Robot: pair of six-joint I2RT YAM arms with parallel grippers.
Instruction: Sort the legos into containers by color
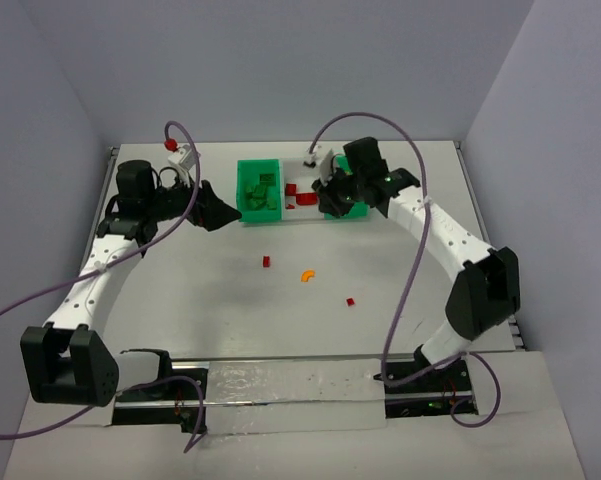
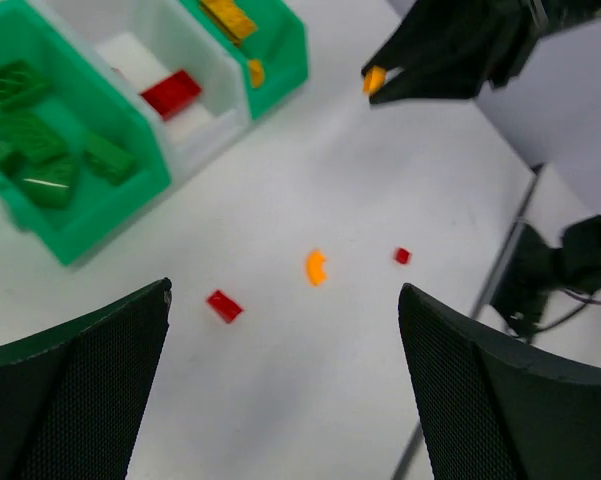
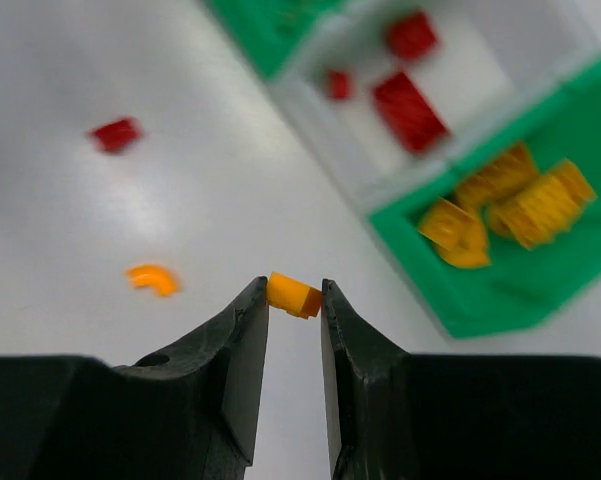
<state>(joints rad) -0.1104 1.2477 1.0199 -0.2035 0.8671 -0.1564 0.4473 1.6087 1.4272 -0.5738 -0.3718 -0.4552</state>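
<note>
Three joined containers stand at the back: a green bin (image 1: 259, 190) with green bricks (image 2: 40, 150), a white bin (image 1: 302, 196) with red pieces (image 3: 408, 95), and a green bin (image 3: 540, 290) with orange bricks (image 3: 510, 205). My right gripper (image 1: 332, 200) is shut on a small orange brick (image 3: 294, 295), held above the table just in front of the orange bin. My left gripper (image 1: 223, 214) is open and empty, left of the bins. A red brick (image 1: 266, 262), an orange curved piece (image 1: 307, 274) and a red bit (image 1: 349, 301) lie loose on the table.
The table's right edge (image 2: 525, 215) runs beside the right arm's base. Purple cables (image 1: 410, 290) hang from both arms. Grey walls close in the back and both sides.
</note>
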